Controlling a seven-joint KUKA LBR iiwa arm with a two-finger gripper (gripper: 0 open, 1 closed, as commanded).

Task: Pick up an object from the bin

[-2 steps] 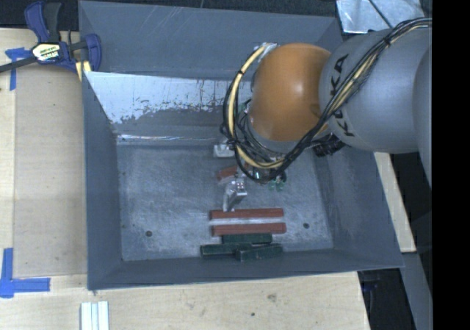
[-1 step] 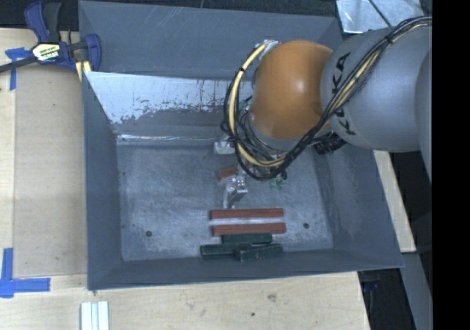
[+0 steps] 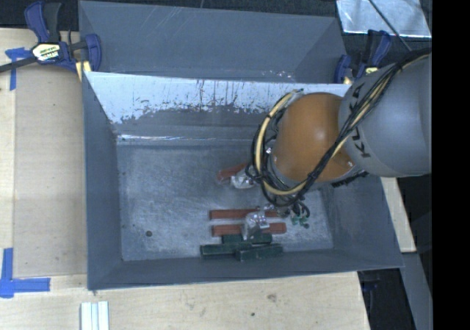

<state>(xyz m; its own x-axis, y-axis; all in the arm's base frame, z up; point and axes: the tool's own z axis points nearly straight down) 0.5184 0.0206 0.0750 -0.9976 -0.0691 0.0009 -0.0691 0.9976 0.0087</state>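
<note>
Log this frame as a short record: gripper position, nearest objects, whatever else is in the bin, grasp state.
gripper: low at the front right of the bin floor, over the brown bars
nearest: upper brown bar; lower brown bar, both lying flat and roughly parallel
next: dark green bars at the front wall
other: small reddish-brown piece, farther back, beside the orange wrist cover
bin: grey metal
grasp: cannot tell

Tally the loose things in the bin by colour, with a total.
Red-brown bars: 3, one partly hidden
Dark green bars: at least 3
Total: at least 6
</note>
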